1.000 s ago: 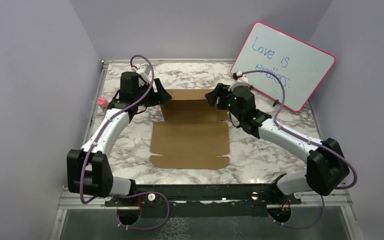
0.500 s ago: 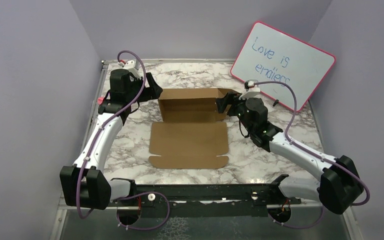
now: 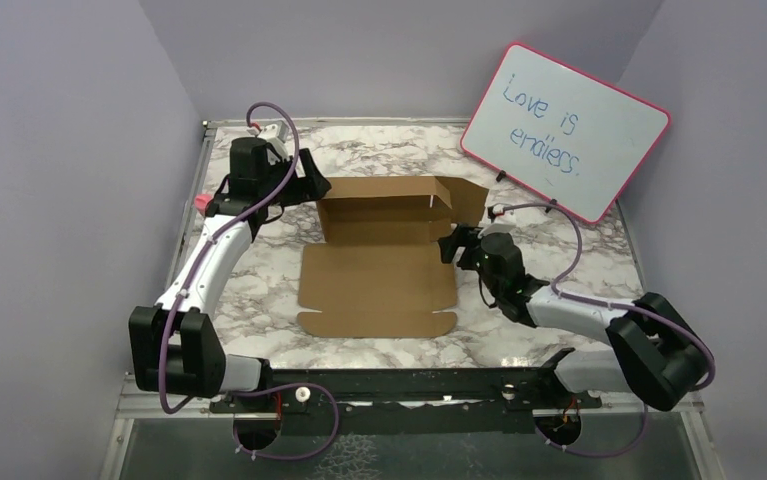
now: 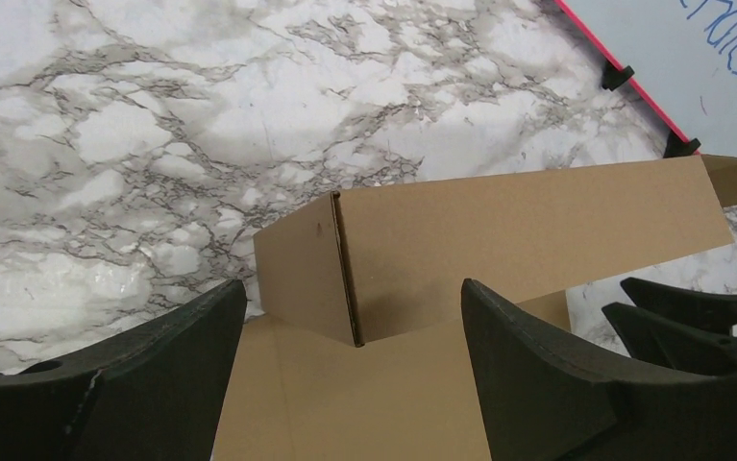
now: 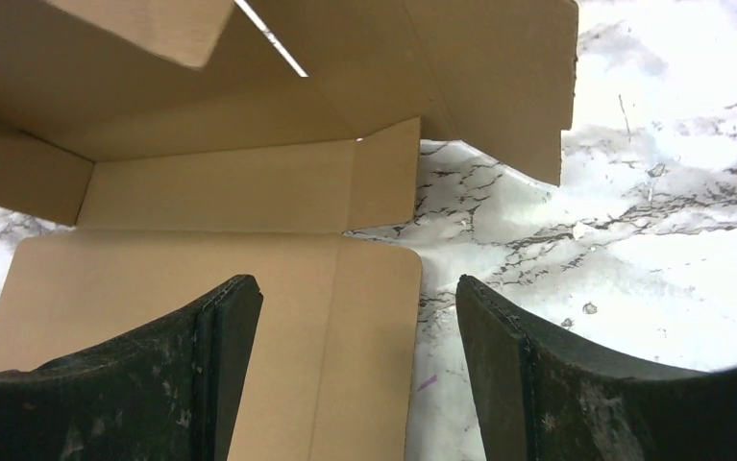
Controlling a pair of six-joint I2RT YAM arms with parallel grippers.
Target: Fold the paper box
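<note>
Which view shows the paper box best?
Top external: nearly the whole paper box shows, raised back wall and flat panel. Left wrist gives its left corner and long wall; right wrist, its right part.

My left pincer [image 4: 352, 288] stands spread wide, its two black curved fingers [image 4: 153, 370] rising from the bottom corners of my view with nothing pinched between them. In the gap between them shows the plain brown cardboard box [image 4: 518, 230]: a long upright wall meeting a short side flap at a vertical crease, with a flat panel lying in front. It sits on the white marble-patterned table with grey veins [image 4: 201, 115]. At the top right leans a pink-framed whiteboard with blue writing [image 4: 691, 48]. Two black pointed tips [image 4: 700, 300] enter at the right edge; whose they are I cannot tell.
</note>
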